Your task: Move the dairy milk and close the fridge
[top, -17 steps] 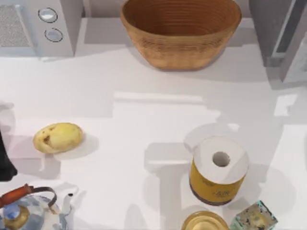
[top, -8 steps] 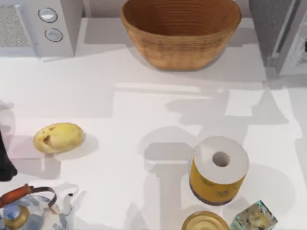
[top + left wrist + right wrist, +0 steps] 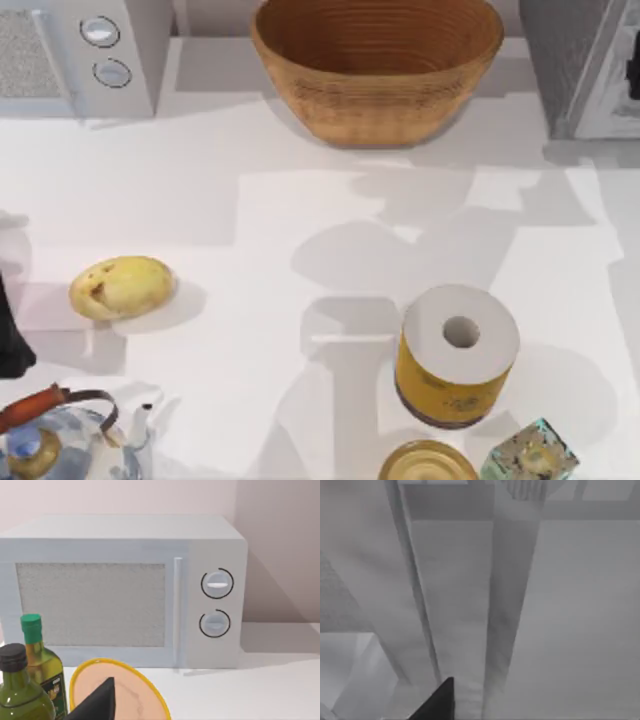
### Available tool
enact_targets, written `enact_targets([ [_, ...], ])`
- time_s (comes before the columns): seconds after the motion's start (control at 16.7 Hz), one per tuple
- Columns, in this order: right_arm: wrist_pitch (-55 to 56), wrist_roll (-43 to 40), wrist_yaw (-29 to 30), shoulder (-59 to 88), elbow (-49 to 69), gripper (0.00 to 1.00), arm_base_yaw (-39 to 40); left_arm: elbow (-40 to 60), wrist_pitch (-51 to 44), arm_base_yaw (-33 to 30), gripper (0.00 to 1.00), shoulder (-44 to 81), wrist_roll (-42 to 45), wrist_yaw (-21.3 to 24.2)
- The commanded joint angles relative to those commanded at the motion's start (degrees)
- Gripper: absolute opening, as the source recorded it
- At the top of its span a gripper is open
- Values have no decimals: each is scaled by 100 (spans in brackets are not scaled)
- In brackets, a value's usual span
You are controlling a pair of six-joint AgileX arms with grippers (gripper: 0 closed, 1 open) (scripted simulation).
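I am holding my right gripper [image 3: 440,705] close against the fridge [image 3: 585,65] at the table's far right corner, its pale door panel [image 3: 530,615] running lengthwise past my camera. My left arm [image 3: 12,340] is sitting parked at the left edge.

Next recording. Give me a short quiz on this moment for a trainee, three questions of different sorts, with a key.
1. True or false: the potato lies inside the basket.
2. The right hand, at the top view's back right, is beside which thing? A: the kettle. B: the fridge. C: the paper roll.
3. How many round knobs does the microwave have on its front?

Key: 1 false, the potato lies on the table, apart from the basket. 2 B. 3 two.
The left arm is parked at the table's left edge.
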Motion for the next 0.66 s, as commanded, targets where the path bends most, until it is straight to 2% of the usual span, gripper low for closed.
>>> enact_targets([
  [0.66, -315, 3, 13, 1186, 1536, 100, 12, 0, 0, 0, 100, 0, 0, 0],
])
